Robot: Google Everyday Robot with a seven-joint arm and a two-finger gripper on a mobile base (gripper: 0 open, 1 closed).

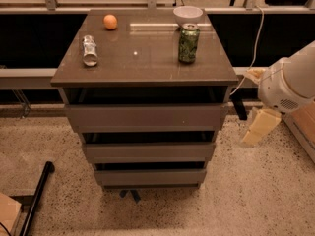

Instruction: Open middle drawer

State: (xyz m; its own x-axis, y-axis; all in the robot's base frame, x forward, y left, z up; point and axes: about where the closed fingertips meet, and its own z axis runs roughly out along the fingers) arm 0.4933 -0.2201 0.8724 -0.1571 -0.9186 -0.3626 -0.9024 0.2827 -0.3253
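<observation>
Gripper (pixel 260 128) right of the middle drawer (pixel 148 151), well apart; its opening cannot be told; drawer seemingly closed.

A: Where's the gripper (pixel 257 129)?
B: Right of the middle drawer (pixel 147 151), apart from it; its arm (pixel 290 82) runs off the right edge.
A: And the drawer's inside?
B: Lost in shadow, left of the gripper.

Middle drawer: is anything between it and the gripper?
Nothing visible. The gripper hangs to the right of the cabinet, with only open space between it and the middle drawer.
</observation>
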